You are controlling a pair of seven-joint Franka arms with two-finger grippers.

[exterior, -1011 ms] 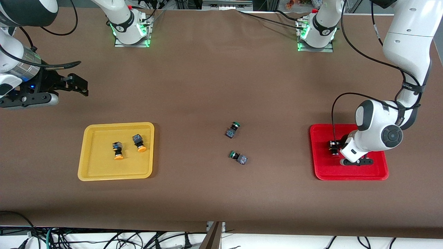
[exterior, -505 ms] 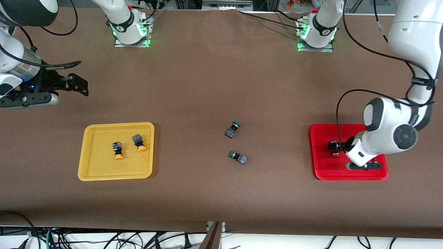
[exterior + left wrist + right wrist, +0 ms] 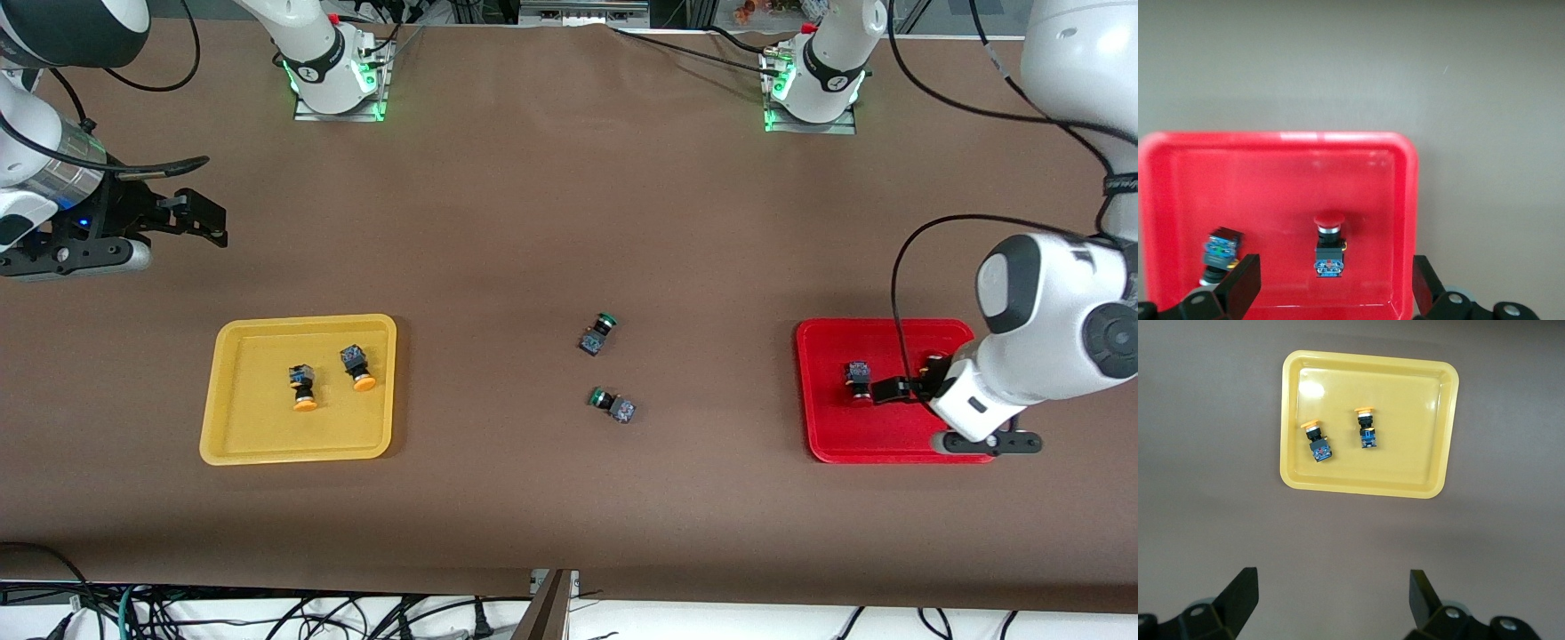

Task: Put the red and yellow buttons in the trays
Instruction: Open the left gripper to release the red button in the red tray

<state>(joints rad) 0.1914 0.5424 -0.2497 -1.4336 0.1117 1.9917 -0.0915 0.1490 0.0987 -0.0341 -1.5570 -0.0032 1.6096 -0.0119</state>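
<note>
Left end effector (image 3: pixel 898 389) hangs empty over the shallow red plastic tray (image 3: pixel 827 440) at the left arm's end of the counter (image 3: pixel 533 222), fingers spread wide in the left wrist view, nothing between them. Right end effector (image 3: pixel 200 222) waits over bare counter near the right arm's end, also spread wide and empty.

Two red-capped push-button switches with dark square bodies lie on their sides in the red tray: one (image 3: pixel 1329 241) between the left fingers' line of sight, the second (image 3: pixel 1219 252) just beside it, apart, not touching. Two orange-yellow-capped switches (image 3: pixel 304 386) (image 3: pixel 356 366) lie on their sides near each other in the shallow yellow plastic tray (image 3: pixel 233 444) toward the right arm's end. Two green-capped switches (image 3: pixel 597 333) (image 3: pixel 613 404) lie loose on the counter between the trays.

Judgement: all four task buttons sit in trays; sorting looks complete.

Handling, judged: switches look small, light, rigid plastic; unlikely to be fragile. Round cap is smooth and would roll or slip under the fingers. Best hold: across the flat faces of the square body. Lying on their sides, they could skid on the glossy tray floor if nudged.
</note>
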